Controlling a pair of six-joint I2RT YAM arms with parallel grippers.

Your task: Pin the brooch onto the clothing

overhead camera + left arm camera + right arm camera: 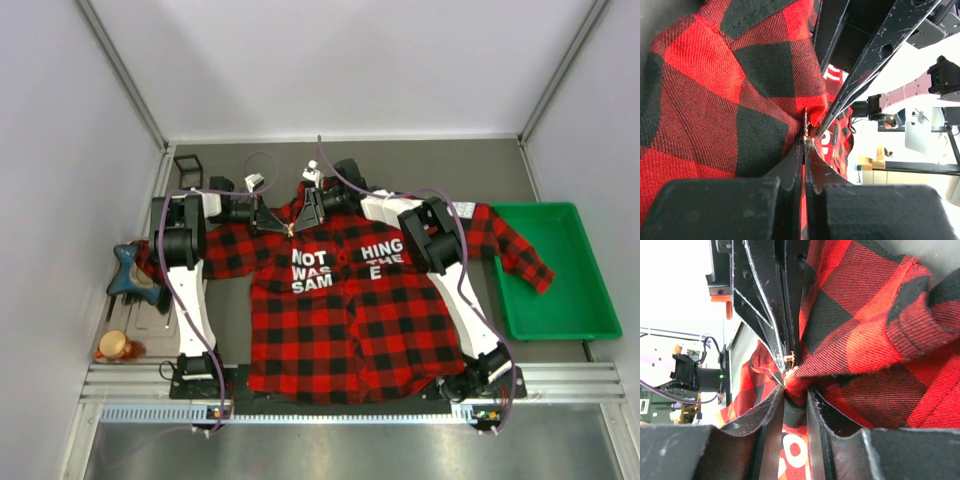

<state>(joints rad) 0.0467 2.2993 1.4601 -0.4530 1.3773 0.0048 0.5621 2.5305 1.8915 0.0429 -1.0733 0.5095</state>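
The clothing (pixel 340 320), a red-and-black plaid shirt with white lettering, lies spread on the table. Both grippers meet at its chest. My left gripper (pixel 806 141) is shut, and a tiny pale metallic piece, the brooch (pixel 807 131), sits right at its tips against the cloth. In the top view the brooch is a small pale speck between the left gripper (pixel 283 227) and the right gripper (pixel 298 225). My right gripper (pixel 796 390) is partly open around a raised fold of the clothing (pixel 865 340). The left arm's fingers (pixel 775 315) come down onto that fold.
A green tray (pixel 585 300) stands at the right, next to the shirt's sleeve. At the left edge lie a dark blue object (pixel 130 272) and a round orange-brown object (pixel 115 346) on a clear tray (pixel 145 322). A small black box (pixel 188 165) sits at the back left.
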